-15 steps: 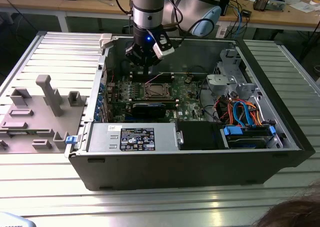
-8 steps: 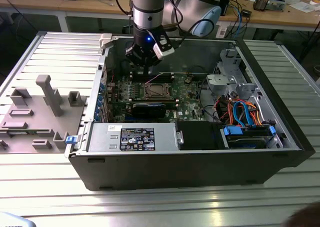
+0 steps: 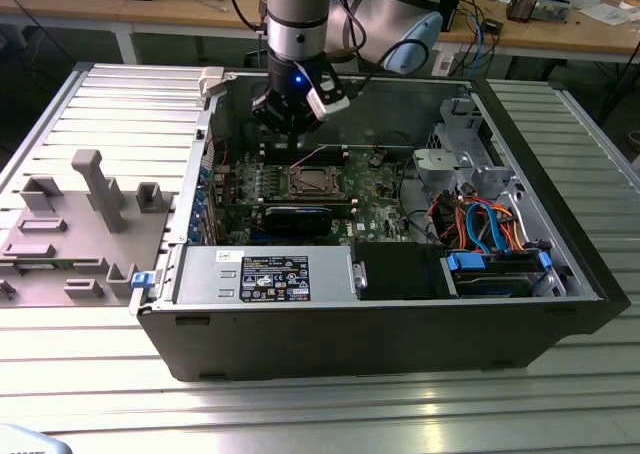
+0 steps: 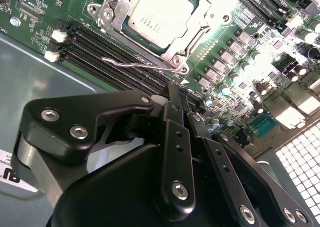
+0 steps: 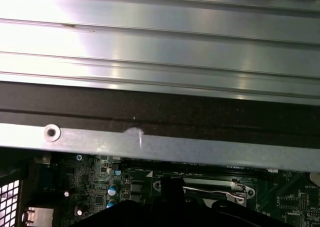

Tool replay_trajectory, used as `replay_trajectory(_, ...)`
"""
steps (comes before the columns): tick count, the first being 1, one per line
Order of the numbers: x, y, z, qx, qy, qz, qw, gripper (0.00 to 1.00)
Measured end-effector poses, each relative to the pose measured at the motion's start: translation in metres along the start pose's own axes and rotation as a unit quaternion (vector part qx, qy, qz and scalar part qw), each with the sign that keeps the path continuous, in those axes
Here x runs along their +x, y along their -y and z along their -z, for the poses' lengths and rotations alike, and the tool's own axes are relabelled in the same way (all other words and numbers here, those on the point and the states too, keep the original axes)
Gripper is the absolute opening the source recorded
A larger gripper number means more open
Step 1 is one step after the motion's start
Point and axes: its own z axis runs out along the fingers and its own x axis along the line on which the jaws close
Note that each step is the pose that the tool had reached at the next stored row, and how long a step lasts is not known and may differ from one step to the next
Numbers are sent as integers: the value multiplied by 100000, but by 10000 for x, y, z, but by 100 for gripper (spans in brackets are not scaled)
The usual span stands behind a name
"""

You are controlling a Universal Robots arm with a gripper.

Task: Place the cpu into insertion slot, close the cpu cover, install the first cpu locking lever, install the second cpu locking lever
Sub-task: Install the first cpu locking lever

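The gripper [image 3: 291, 132] hangs in the upper middle of the exterior view, above the open computer case [image 3: 560, 304] and just over the green motherboard [image 3: 375, 189]; in the second wrist view its black fingers [image 4: 175, 132] come together at a narrow tip with nothing between them, so it reads as closed and empty. The cpu [image 4: 154, 14] sits in the insertion slot [image 4: 117, 24] at the top of that view, above the fingertips and apart from them; the cpu cover [image 4: 172, 52] lies down around it as a silvery frame; one thin wire locking lever [image 4: 142, 64] angles away from the socket's lower corner over the memory slots, between socket and fingertips, and shows as a bright bar [image 5: 212, 192] in the first wrist view. Four dark memory slots [image 4: 100, 49] lie just beside the socket. In the exterior view a white label [image 3: 275, 277] marks the power supply box [image 3: 200, 274]; its print is too small to read; grey holders [image 3: 95, 189] stand at left on the ribbed table [image 3: 300, 404].
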Motion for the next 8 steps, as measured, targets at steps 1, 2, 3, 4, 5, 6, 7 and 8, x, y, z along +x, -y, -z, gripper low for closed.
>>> replay_trajectory(1,-1,0,-2,0,3,-3,100000,11)
replay_trajectory(2,-2,0,-4,0,3,0,100000,11)
replay_trajectory(3,-4,1,-6,-3,4,3,100000,11)
replay_trajectory(4,-6,1,-9,-2,4,2,100000,11)
replay_trajectory(5,-8,1,-10,2,3,0,100000,11)
replay_trajectory(6,-9,2,-13,1,3,-2,100000,11)
replay_trajectory(7,-11,2,-16,-1,1,-1,100000,11)
replay_trajectory(8,-13,2,-17,-2,2,0,100000,11)
